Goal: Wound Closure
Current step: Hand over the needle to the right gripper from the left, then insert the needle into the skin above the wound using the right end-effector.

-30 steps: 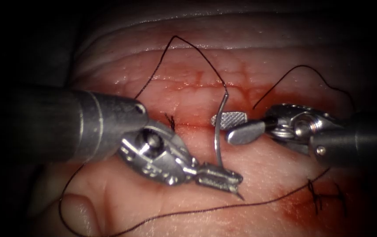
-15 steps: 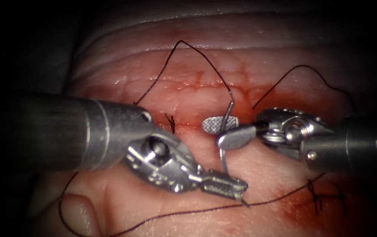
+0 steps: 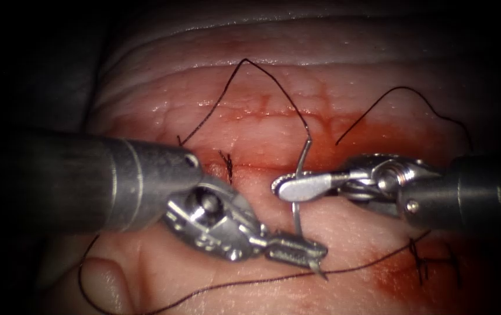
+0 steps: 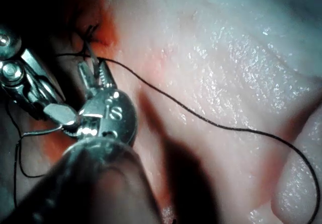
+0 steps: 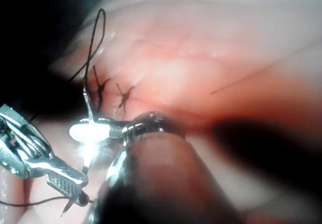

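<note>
Needle (image 3: pixel 298 192) clear of tissue (image 3: pixel 344 233), both claws clamped on.

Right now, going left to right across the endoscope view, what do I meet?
Left shaft → old knot → left claw, shut on the needle's tip end → needle → right claw, shut on the needle mid-curve → right shaft.

The tissue (image 3: pixel 274 111) is carrying everything, its cut (image 3: pixel 250 166) running across, edged with red fluid (image 3: pixel 344 146). Thread (image 3: pixel 233 284) is trailing over its near surface, and knotted stitches (image 3: pixel 423 259) are sitting at the right, another stitch (image 3: pixel 226 163) at the cut.
</note>
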Controlling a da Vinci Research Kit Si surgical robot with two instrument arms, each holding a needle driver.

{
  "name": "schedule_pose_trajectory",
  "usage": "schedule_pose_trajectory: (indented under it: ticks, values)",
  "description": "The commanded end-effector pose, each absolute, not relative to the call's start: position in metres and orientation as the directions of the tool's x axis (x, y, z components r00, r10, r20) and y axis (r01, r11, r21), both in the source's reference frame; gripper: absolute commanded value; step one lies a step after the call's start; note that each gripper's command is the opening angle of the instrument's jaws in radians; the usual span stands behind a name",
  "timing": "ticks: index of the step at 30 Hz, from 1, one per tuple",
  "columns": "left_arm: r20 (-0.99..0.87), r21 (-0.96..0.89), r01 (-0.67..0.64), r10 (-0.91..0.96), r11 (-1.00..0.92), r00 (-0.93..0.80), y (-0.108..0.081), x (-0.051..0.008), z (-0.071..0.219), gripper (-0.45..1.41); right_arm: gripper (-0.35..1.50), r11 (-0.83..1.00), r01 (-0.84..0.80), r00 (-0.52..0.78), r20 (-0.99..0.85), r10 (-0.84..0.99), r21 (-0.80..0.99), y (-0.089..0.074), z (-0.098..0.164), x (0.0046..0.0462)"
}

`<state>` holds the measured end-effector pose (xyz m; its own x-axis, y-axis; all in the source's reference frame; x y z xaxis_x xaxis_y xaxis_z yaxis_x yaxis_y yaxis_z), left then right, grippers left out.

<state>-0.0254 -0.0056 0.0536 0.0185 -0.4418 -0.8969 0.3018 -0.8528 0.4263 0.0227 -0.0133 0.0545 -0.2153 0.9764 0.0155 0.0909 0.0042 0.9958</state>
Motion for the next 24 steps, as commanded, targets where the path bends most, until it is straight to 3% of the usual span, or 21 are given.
schedule_pose_trajectory:
  ticks: [1,4,8,11,15,21,24]
  values:
    - [-0.922,0.379,0.26,-0.387,-0.888,0.021,-0.0052,-0.0257,0.054,0.84,-0.35,-0.001,0.078,-0.222,0.019,0.975,0.997,-0.0131,0.0551,0.0231]
    - [-0.942,0.329,0.222,-0.335,-0.918,0.008,-0.005,-0.0249,0.0538,1.13,-0.35,0.078,0.014,-0.265,-0.072,0.962,0.997,-0.0123,0.0552,0.0228]
    - [-0.972,0.217,0.195,-0.231,-0.956,-0.051,-0.0051,-0.0234,0.054,1.16,-0.35,0.173,-0.111,-0.316,-0.2,0.928,0.979,-0.0111,0.0555,0.0226]
    - [-0.986,0.06,0.14,-0.08,-0.988,-0.144,-0.005,-0.0213,0.0551,0.86,-0.35,0.246,-0.256,-0.326,-0.323,0.888,0.935,-0.01,0.0561,0.0223]
    - [-0.976,0.016,0.09,-0.035,-0.996,-0.213,-0.0042,-0.0205,0.0565,0.66,-0.35,0.301,-0.344,-0.32,-0.412,0.853,0.89,-0.0093,0.057,0.022]
    - [-0.959,-0.064,-0.024,0.068,-0.998,-0.276,-0.0024,-0.0202,0.0591,0.2,-0.35,0.435,-0.454,-0.256,-0.581,0.773,0.778,-0.0079,0.0579,0.0216]
    - [-0.946,-0.09,-0.099,0.116,-0.991,-0.303,-0.0015,-0.0202,0.0609,-0.25,-0.35,0.514,-0.498,-0.202,-0.67,0.714,0.698,-0.0067,0.0582,0.0214]
